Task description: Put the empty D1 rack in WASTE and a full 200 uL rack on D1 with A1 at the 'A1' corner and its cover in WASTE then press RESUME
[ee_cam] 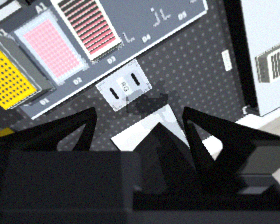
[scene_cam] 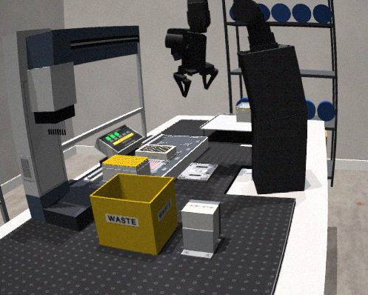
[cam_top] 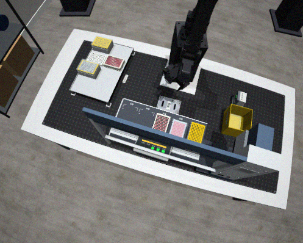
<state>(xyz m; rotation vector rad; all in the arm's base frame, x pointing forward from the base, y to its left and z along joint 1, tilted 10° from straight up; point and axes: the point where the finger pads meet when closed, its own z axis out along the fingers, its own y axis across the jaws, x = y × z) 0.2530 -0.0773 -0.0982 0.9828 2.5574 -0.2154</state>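
My gripper is open and empty. It hangs high above the table, near the arm's base and over the spare nest RG. On the deck plate, a yellow tip rack sits on D1. Beside it are the pink well plate and the red-striped reservoir. The yellow WASTE bin stands past D1. The shelf unit holds a yellow rack, a covered rack, a white plate and a red-striped one.
A small grey-white key box stands beside the bin. The liquid handler's blue gantry spans the deck, with its lit panel in front. The arm's black base column rises by the table edge.
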